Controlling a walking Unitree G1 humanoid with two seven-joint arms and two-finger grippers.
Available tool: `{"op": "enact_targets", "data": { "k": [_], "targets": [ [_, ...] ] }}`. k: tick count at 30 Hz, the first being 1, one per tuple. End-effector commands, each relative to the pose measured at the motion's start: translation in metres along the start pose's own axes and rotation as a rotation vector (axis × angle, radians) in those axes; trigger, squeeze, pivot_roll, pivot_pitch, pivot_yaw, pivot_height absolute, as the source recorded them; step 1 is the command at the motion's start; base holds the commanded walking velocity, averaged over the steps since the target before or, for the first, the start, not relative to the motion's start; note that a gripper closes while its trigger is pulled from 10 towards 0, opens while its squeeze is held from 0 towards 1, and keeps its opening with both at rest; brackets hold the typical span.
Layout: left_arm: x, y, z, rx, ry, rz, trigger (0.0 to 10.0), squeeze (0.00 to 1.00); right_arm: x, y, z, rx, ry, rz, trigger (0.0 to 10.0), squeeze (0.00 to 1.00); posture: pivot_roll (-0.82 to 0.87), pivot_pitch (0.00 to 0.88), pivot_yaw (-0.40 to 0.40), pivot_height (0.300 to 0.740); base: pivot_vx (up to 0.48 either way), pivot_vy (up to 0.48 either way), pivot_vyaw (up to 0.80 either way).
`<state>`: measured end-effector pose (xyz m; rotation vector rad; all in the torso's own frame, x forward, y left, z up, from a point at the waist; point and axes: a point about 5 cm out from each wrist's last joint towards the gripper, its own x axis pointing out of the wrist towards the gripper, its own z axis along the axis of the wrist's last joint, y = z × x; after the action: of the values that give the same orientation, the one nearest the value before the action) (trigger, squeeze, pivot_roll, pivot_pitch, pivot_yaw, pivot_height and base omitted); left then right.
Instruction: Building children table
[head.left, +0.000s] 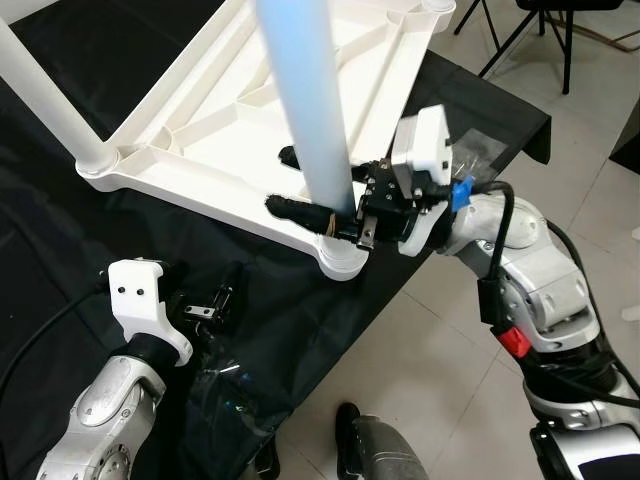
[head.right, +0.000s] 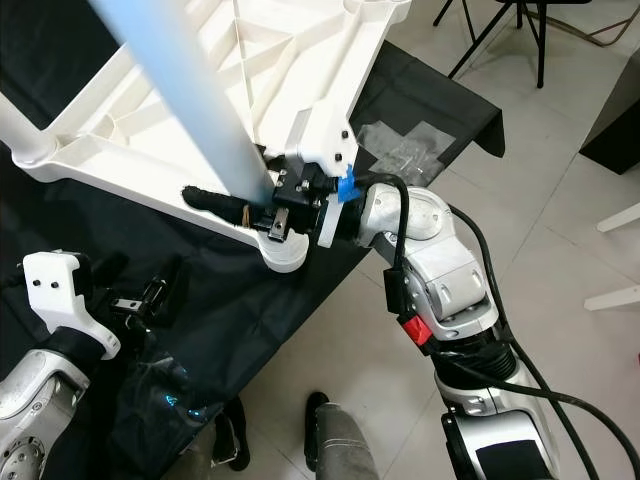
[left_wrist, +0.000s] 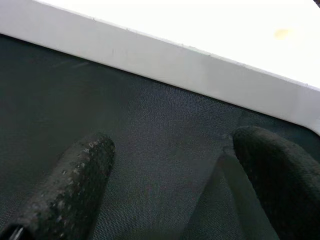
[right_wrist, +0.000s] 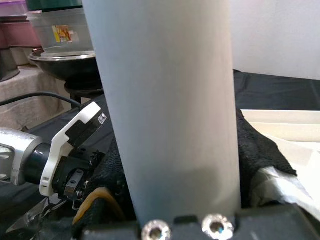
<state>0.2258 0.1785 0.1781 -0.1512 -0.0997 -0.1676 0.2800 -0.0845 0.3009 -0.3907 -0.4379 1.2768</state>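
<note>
The white table top (head.left: 200, 130) lies upside down on a black cloth, ribbed underside up. A pale blue leg (head.left: 312, 110) leans at the near corner socket (head.left: 340, 262). My right gripper (head.left: 320, 188) is shut on this leg just above the socket, one black finger (head.left: 292, 210) on either side; in the right wrist view the leg (right_wrist: 165, 110) sits between the pads (right_wrist: 257, 147). A white leg (head.left: 45, 85) stands in the left corner. My left gripper (left_wrist: 175, 185) rests open low over the cloth (left_wrist: 160, 130), near the table top's white edge (left_wrist: 200, 70).
The black cloth (head.left: 300, 330) ends at a drop to tiled floor (head.left: 440, 400) on the right. A clear bag of hardware (head.left: 482, 150) lies at the cloth's far right corner. Crumpled plastic (head.left: 225, 395) sits by my left arm. Chair legs (head.left: 560, 40) stand beyond.
</note>
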Motion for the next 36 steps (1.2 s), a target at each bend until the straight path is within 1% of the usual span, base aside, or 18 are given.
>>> {"op": "enact_targets", "data": {
  "k": [1,2,7,11,12,13,15,17,18,19,28,32,36],
  "targets": [
    [-0.004,0.001,-0.004,-0.006,0.02,0.012,10.0,0.0,-0.001,0.007,-0.018,0.073,0.059,0.046,10.0,0.0,-0.04,0.379,-0.037,0.74,0.0,0.0,0.0],
    [-0.004,0.001,-0.004,-0.007,0.02,0.011,10.0,0.0,-0.001,0.007,-0.018,0.073,0.052,0.063,10.0,0.0,-0.04,0.378,-0.042,0.74,0.0,0.0,0.0],
    [-0.005,0.0,-0.004,-0.006,0.019,0.014,10.0,0.0,-0.003,0.008,-0.019,0.085,0.043,0.067,10.0,0.0,-0.04,0.377,-0.044,0.74,0.0,0.0,0.0],
    [-0.005,0.001,-0.004,-0.008,0.018,0.016,10.0,0.0,-0.005,0.011,-0.022,0.102,0.037,0.035,10.0,0.0,-0.04,0.377,-0.044,0.74,0.0,0.0,0.0],
    [-0.005,0.001,-0.004,-0.008,0.017,0.015,10.0,0.0,-0.007,0.013,-0.023,0.111,0.026,-0.002,10.0,0.0,-0.04,0.383,-0.041,0.74,0.0,0.0,0.0],
    [-0.005,0.001,-0.004,-0.008,0.017,0.015,10.0,0.0,-0.007,0.013,-0.023,0.111,0.026,-0.002,10.0,0.0,-0.04,0.383,-0.041,0.74,0.0,0.0,0.0],
    [-0.005,0.001,-0.004,-0.007,0.017,0.014,10.0,0.0,-0.01,0.016,-0.024,0.133,0.0,-0.05,10.0,0.0,-0.04,0.383,-0.039,0.74,0.0,0.0,0.0],
    [-0.005,0.001,-0.004,-0.007,0.017,0.014,10.0,0.0,-0.01,0.016,-0.024,0.133,0.0,-0.05,10.0,0.0,-0.04,0.383,-0.039,0.74,0.0,0.0,0.0],
    [-0.004,0.001,-0.004,-0.006,0.017,0.014,10.0,0.0,-0.01,0.018,-0.024,0.139,-0.006,-0.056,10.0,0.0,-0.04,0.384,-0.036,0.74,0.0,0.0,0.0],
    [-0.004,0.002,-0.003,-0.005,0.018,0.013,10.0,0.0,-0.012,0.024,-0.024,0.151,-0.011,-0.051,10.0,0.0,-0.04,0.385,-0.03,0.74,0.0,0.0,0.0],
    [-0.003,0.003,-0.004,-0.002,0.019,0.012,10.0,0.0,-0.014,0.027,-0.026,0.159,-0.001,-0.05,10.0,0.0,-0.04,0.386,-0.027,0.74,0.0,0.0,0.0],
    [-0.003,0.003,-0.003,0.002,0.018,0.013,10.0,0.0,-0.016,0.025,-0.026,0.165,0.004,-0.088,10.0,0.0,-0.04,0.388,-0.026,0.74,0.0,0.0,0.0],
    [-0.003,0.003,-0.003,0.003,0.019,0.014,10.0,0.0,-0.016,0.028,-0.027,0.183,0.002,-0.115,10.0,0.0,-0.04,0.389,-0.024,0.74,0.0,0.0,0.0]
  ]
}}
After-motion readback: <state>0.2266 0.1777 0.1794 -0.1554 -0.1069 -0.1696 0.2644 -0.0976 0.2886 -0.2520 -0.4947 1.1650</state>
